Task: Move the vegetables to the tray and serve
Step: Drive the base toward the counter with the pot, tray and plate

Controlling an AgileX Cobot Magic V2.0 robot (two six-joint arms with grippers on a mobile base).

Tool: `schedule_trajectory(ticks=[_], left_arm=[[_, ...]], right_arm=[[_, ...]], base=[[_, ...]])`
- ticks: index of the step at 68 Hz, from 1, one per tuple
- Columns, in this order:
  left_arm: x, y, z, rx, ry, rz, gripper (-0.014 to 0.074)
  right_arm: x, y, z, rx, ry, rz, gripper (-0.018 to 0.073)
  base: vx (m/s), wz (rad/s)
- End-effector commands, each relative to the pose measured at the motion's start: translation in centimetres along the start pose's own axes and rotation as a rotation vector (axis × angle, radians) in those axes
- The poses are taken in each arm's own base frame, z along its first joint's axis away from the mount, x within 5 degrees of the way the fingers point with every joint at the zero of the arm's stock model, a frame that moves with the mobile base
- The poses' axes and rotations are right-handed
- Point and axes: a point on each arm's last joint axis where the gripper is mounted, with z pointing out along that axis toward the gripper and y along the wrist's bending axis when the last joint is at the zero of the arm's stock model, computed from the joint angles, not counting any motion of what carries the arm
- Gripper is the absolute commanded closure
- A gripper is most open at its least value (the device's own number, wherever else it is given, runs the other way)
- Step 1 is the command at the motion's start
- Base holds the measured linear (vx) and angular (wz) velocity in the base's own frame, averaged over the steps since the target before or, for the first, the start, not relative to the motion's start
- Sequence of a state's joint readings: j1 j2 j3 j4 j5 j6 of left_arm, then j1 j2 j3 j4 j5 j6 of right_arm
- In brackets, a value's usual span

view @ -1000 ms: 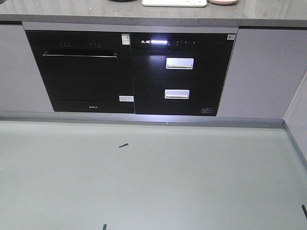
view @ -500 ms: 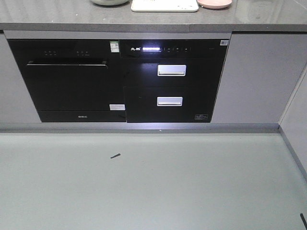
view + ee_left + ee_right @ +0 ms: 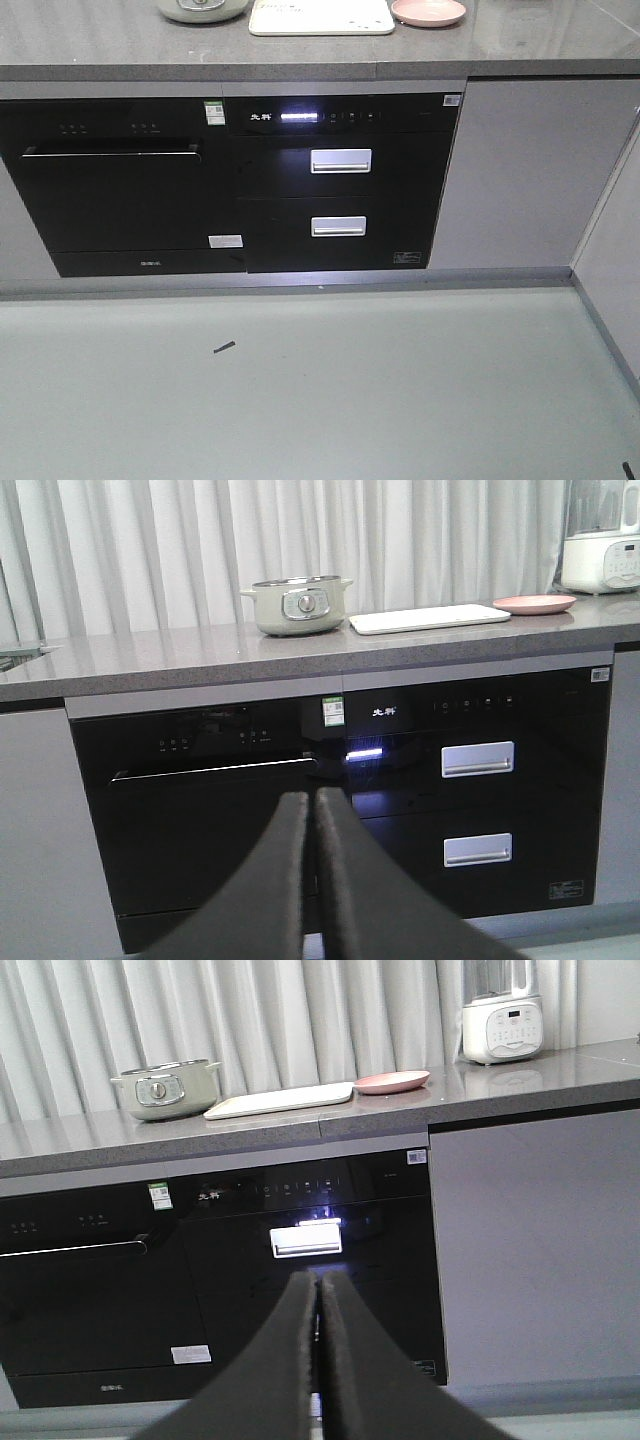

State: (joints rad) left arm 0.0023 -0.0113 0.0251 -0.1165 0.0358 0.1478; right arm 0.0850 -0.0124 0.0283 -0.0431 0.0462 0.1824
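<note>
The front view sits high and looks down at the grey floor (image 3: 350, 380), the shiny black oven doors (image 3: 110, 200) and the edge of the long grey stone counter (image 3: 120, 50). Both wrist views sit lower and look straight ahead. All three show the flat cream rectangular tray (image 3: 320, 17) and round pink plate (image 3: 428, 11).

Dim, even light; a pale glow filters through the far curtains (image 3: 150, 540). The lit display strip (image 3: 298, 116) glares bluish-white on the black appliance fronts (image 3: 340, 190). In both wrist views the near jaws look blurred.

Tray (image 3: 280, 1100) between pot (image 3: 166, 1089) and pink plate (image 3: 393, 1082) on counter (image 3: 520, 1075); right end effector (image 3: 319, 1285) closed.
</note>
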Motion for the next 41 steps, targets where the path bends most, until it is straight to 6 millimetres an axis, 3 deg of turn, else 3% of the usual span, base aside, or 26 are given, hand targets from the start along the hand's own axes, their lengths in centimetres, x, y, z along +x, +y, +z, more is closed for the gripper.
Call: schedule_trajectory(ticks=[1,41], left_arm=[[0.16,0.08,-0.04,-0.011,-0.062,-0.01,0.0602],[0.16,0.08,-0.04,-0.011,-0.062,-0.01,0.0602]], right_arm=[[-0.18,0.07,-0.02,-0.014,-0.066,-0.006,0.0565],[-0.18,0.07,-0.02,-0.014,-0.066,-0.006,0.0565]], base=[[0.12,0.0],[0.1,0.0]])
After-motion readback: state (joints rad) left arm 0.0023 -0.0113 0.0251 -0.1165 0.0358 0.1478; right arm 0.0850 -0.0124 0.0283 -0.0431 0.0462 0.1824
